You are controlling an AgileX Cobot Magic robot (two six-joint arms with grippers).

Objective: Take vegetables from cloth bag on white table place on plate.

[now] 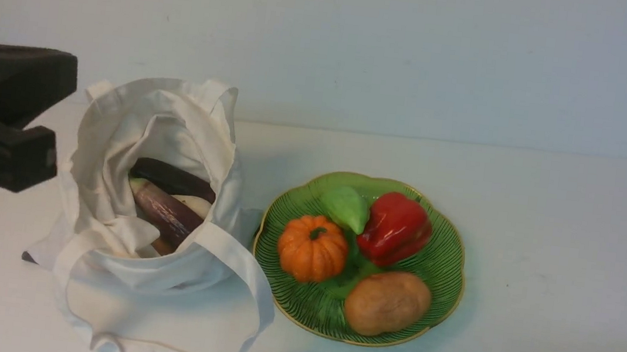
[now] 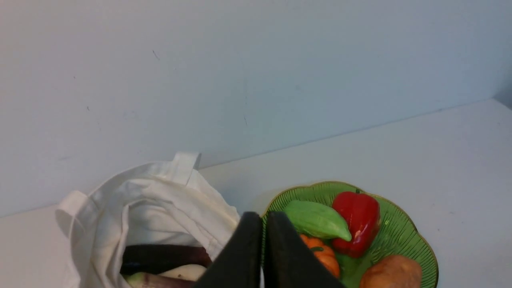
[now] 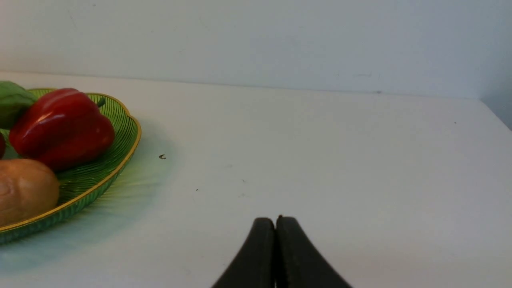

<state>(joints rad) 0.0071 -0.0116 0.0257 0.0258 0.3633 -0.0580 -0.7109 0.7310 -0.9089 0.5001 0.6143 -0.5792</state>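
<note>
Can count two aubergines (image 1: 169, 211) inside one cloth bag (image 1: 220, 271), at 9 o'clock from one plate (image 1: 298, 310) on the bench (image 1: 562, 275). Can count four pieces on that plate: green vegetable (image 1: 346, 208) at 11, red pepper (image 1: 396, 230) at 1, potato (image 1: 387, 304) at 5, pumpkin (image 1: 313, 249) at 9. Both left end effector (image 2: 265, 218) and right end effector (image 3: 275, 221) together.

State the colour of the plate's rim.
Gold, a thin line around the green plate; clearest in the front view.

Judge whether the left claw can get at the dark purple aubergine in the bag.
Probably yes: the cloth bag gapes open and the aubergine lies uncovered along its upper side. But the left claw is shut, so it would likely need to open first.
</note>
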